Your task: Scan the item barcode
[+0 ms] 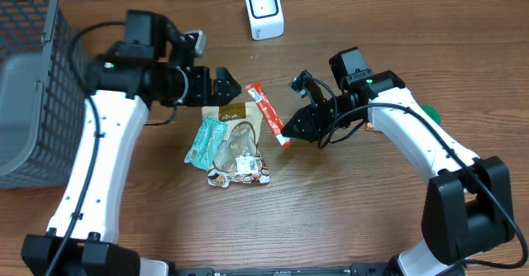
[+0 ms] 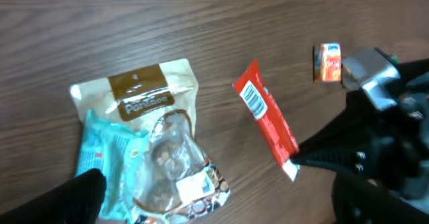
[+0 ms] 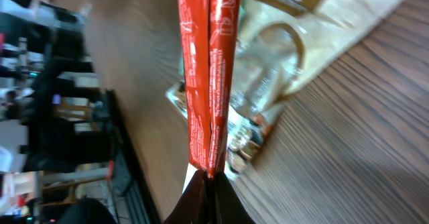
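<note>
Gripping the red packet (image 1: 267,113) by its five o'clock end, the right gripper (image 1: 291,131) is clenched on it near the middle of the table (image 1: 397,226), the packet slanting away toward eleven o'clock. Its barcode (image 2: 253,98) shows near the free end, facing upward. The left gripper (image 1: 221,84) hangs at nine o'clock of the packet with jaws spread, grasping nothing, above the pile of snack bags (image 1: 231,144). The step in hand looks like the presenting of the picked item. The next move likely calls for carrying it toward the left gripper and handing it over.
</note>
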Action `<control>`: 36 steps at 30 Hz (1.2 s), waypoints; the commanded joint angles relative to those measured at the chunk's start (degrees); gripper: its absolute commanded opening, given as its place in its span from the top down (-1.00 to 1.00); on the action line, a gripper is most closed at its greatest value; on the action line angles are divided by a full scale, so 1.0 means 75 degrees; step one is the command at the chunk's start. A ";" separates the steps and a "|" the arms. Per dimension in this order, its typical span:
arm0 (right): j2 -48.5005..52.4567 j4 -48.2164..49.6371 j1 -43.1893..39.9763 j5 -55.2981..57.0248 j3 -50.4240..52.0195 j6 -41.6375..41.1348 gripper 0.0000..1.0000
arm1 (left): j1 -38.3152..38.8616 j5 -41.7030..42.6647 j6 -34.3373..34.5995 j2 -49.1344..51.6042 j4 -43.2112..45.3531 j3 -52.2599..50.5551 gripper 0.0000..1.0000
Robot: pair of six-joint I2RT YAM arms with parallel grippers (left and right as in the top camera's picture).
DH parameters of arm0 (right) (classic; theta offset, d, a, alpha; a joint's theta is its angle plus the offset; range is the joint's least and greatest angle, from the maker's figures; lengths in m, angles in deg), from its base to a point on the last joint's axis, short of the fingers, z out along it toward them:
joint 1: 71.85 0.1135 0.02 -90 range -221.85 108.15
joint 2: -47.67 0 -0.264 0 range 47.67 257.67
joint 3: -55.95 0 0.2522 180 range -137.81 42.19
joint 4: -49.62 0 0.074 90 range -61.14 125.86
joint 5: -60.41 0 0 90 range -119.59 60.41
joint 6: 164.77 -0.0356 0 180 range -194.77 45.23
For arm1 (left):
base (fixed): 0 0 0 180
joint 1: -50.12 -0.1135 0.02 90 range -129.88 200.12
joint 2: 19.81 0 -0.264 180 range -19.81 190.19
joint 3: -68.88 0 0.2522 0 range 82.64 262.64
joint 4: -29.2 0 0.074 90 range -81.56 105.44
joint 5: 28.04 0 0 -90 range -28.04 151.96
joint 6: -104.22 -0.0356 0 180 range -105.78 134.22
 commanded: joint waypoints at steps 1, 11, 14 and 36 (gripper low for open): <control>-0.0248 0.0175 -0.0015 -0.0676 -0.0134 -0.0291 0.93 | 0.0358 -0.0221 0.0557 0.0067 0.0405 -0.0376 -0.61; -0.0248 0.0259 0.0300 -0.0679 -0.0134 -0.0373 0.93 | 0.0927 -0.0300 0.1262 0.0070 0.1877 -0.1166 -0.35; -0.0248 0.0353 0.0443 -0.0679 -0.0134 -0.0373 0.93 | 0.0924 -0.0367 0.1504 0.0070 0.2066 -0.1309 -0.25; -0.0248 0.1343 0.0595 -0.0886 -0.0134 -0.1580 0.93 | 0.0924 -0.0580 0.1751 0.0070 0.2215 -0.1434 0.17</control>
